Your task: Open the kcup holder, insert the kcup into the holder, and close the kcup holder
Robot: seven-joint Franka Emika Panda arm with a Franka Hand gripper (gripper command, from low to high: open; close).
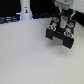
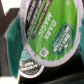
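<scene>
two views give very different accounts: the exterior view takes in the whole white table [image 1: 30,55], with the kcup holder [image 1: 61,36] sitting at the right of the frame in its upper half, black and boxy, its drawer pulled out toward the lower right, and the gripper [image 1: 62,16] hanging right above it at the top edge; a white bottle-like object [image 1: 25,11] with a dark mark stands well apart at the upper left. none of that layout shows in the wrist view, which is filled instead by the kcup [image 2: 48,34], tilted, its green round top facing the camera. on that lid the words "dark magic" read clearly, with a round mountain logo and a small square code; finer print is too blurred to read. below it, in the lower left of the wrist view, a second cup lid [image 2: 29,65], dark with pale lettering i cannot make out, lies in a slot of the holder. in the exterior view a few small cup tops show inside the open drawer. whether the fingers are clamped on the kcup i cannot tell; neither view shows them plainly.
</scene>
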